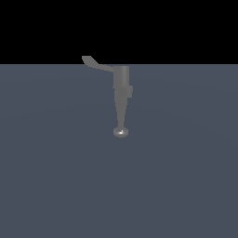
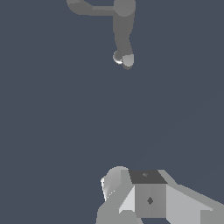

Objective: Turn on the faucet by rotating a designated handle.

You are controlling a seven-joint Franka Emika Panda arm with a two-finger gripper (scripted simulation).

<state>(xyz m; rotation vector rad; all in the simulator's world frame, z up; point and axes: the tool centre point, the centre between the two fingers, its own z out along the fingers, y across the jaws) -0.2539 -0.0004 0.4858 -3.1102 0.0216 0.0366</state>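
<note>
1. The handle (image 1: pixel 96 64) sticks out from the top of the faucet (image 1: pixel 122 88) toward the exterior view's left, its long axis roughly level and its rounded end upturned
2. The faucet stands near the middle of the table (image 1: pixel 186 176) in the exterior view; its spout tapers down to a small shiny tip
3. No arm shows in the exterior view. The wrist view shows the handle (image 2: pixel 87 8) and faucet (image 2: pixel 123 30) well apart from the gripper (image 2: pixel 140 197), which must travel far to reach the lever
4. Whether the fingers stand apart or together I cannot tell; they touch nothing and hold nothing
</note>
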